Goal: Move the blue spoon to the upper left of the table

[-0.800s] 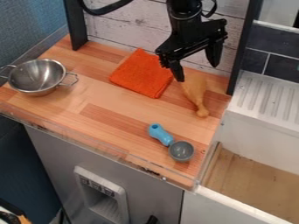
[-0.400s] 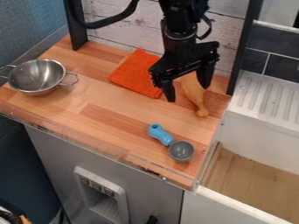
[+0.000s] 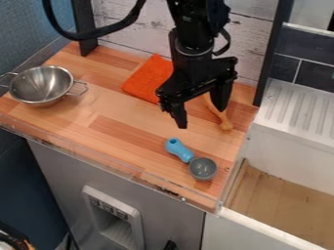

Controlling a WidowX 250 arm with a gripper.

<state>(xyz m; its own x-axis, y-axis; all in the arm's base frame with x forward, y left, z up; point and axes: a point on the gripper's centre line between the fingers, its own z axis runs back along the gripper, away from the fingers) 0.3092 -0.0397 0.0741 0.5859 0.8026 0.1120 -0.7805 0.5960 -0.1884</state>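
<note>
In the camera view, we saw the blue-handled spoon with the round grey scoop [image 3: 203,168] lying on the light wooden surface [image 3: 117,122], near its lower right corner. Its handle pointed up and to the left, and its scoop lay nearer the lower edge. The black two-finger gripper [image 3: 201,117] hung above the spoon's handle end, toward the upper edge, and well apart from it. Its jaws were released, spread wide with nothing between them.

Behind the jaws, the bent orange cloth [image 3: 147,80] lay toward the upper edge, and the brown toy drumstick [image 3: 225,124] lay near the right edge, partly hidden by them. The shiny metal bowl with two loop handles [image 3: 42,85] stood by the left edge.

We judged that we were at the approach, with the grasp and the carry both to come. The next move called for bringing the jaws forward and down over the handle, turned so that they straddled it, then closing on it. We would then need to lift high enough to pass over the cloth and set the spoon down by the upper left corner without knocking the bowl.
</note>
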